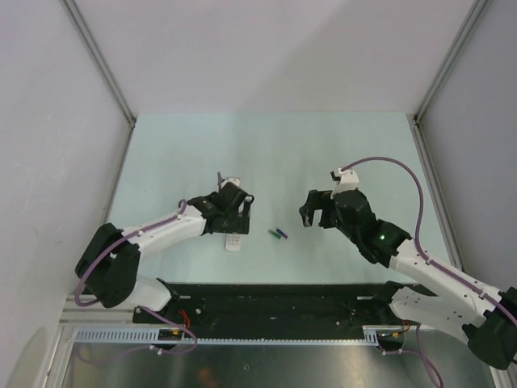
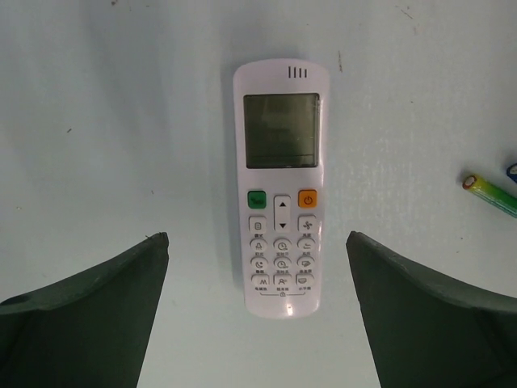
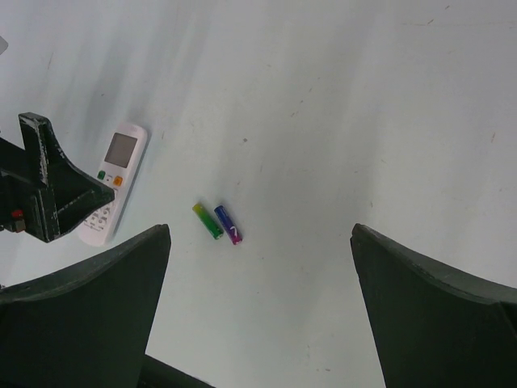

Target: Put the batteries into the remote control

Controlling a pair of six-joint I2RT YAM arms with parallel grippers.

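Remote [image 2: 282,194] lies flat on the pale table [image 1: 266,153], face up, grey display and button rows showing, back side not visible. Left gripper [image 2: 257,235] hangs right over it, jaws spread wide and released. The remote sits in the gap between the two dark fingers [image 2: 97,323] with clear table on both sides, so nothing is grasped. Can't tell from the wrist view how high the fingers are above the table. The remote's display end points away from the left wrist camera, button end nearest the fingers. Green battery [image 3: 208,220] and purple battery [image 3: 228,224] lie side by side on the table, roughly parallel, just beside each other; touching or not, can't tell. In the top view they sit near the remote on its right, between the two grippers, both loose on the surface. Right gripper [image 3: 260,227] is also wide open and empty, held above the table on the right of the batteries and apart from them. Its wrist camera looks down at them, with the remote and part of the left gripper at the left edge.
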